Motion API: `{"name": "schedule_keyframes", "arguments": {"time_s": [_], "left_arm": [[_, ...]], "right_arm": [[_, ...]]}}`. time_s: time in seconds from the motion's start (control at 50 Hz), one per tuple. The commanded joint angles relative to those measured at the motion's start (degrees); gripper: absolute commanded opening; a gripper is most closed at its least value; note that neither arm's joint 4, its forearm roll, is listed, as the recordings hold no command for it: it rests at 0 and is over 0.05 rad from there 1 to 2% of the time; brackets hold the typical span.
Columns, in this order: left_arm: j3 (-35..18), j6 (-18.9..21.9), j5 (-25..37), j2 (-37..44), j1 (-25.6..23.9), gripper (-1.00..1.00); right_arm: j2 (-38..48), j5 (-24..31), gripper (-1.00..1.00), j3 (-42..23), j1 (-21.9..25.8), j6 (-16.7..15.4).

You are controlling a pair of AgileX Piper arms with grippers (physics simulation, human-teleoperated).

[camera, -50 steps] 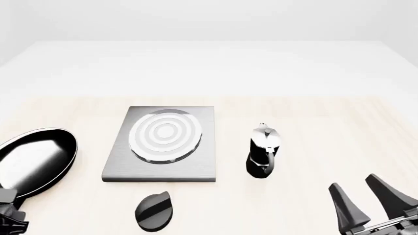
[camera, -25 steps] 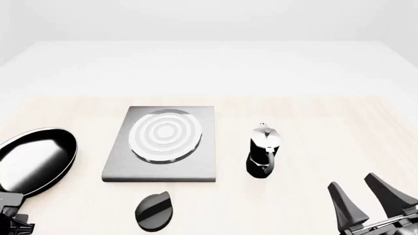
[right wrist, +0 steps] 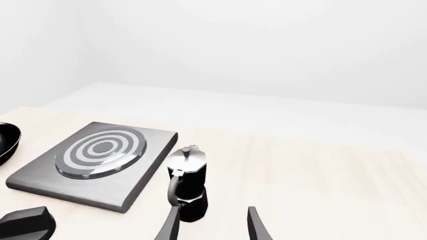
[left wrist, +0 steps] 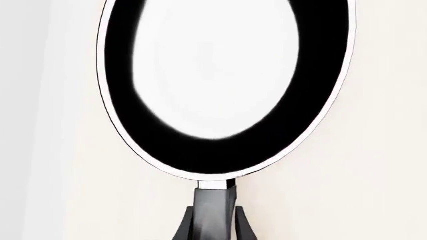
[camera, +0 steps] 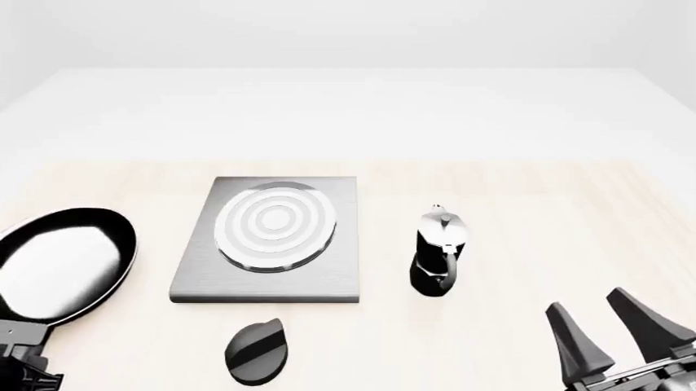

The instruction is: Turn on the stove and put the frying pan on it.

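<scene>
The frying pan point(camera: 68, 262), black with a pale inside, is at the table's left, apart from the stove. My left gripper point(camera: 22, 358) is at the front-left corner, shut on the pan's dark grey handle point(left wrist: 215, 207); in the left wrist view the fingers point(left wrist: 183, 229) stand on both sides of the handle, and the pan point(left wrist: 227, 75) fills the view. The stove point(camera: 277, 224), a grey slab with rings, lies in the middle with nothing on it; it also shows in the right wrist view point(right wrist: 100, 155). My right gripper point(camera: 588, 305) is open and empty at the front right.
A black round knob point(camera: 257, 350) lies in front of the stove and shows in the right wrist view point(right wrist: 27, 225). A black-and-silver moka pot point(camera: 438, 251) stands right of the stove, just ahead of the right gripper point(right wrist: 213, 216).
The pan has shifted a little to the right and up and looks rounder, raised in the left gripper. The left gripper sank lower in the front view. The right arm barely moved.
</scene>
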Motion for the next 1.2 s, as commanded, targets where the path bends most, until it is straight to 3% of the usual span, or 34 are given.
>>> {"name": "schedule_keyframes", "arguments": {"time_s": [0.02,0.12,0.4,0.54,0.84,1.2], "left_arm": [[-1.2,-0.3,6.8,-9.3,-2.2,-1.00],[-1.8,-1.0,10.9,-13.7,-3.0,-1.00],[-6.9,-4.9,32.3,-33.3,-8.0,-1.00],[-11.3,-6.8,41.2,-38.7,-11.2,-1.00],[-18.1,-8.2,46.5,-38.2,-19.7,-1.00],[-21.4,-5.9,43.1,-29.5,-28.9,-1.00]], "right_arm": [[-0.5,0.4,1.00,0.0,0.1,0.0],[-0.7,0.5,1.00,0.0,0.1,0.0],[-1.1,0.6,1.00,-0.2,0.5,-0.1],[-2.5,2.1,1.00,-0.7,0.4,-0.2],[-7.0,7.0,1.00,-2.0,-0.1,0.2],[-10.0,10.5,1.00,-2.8,-0.5,0.7]]}}
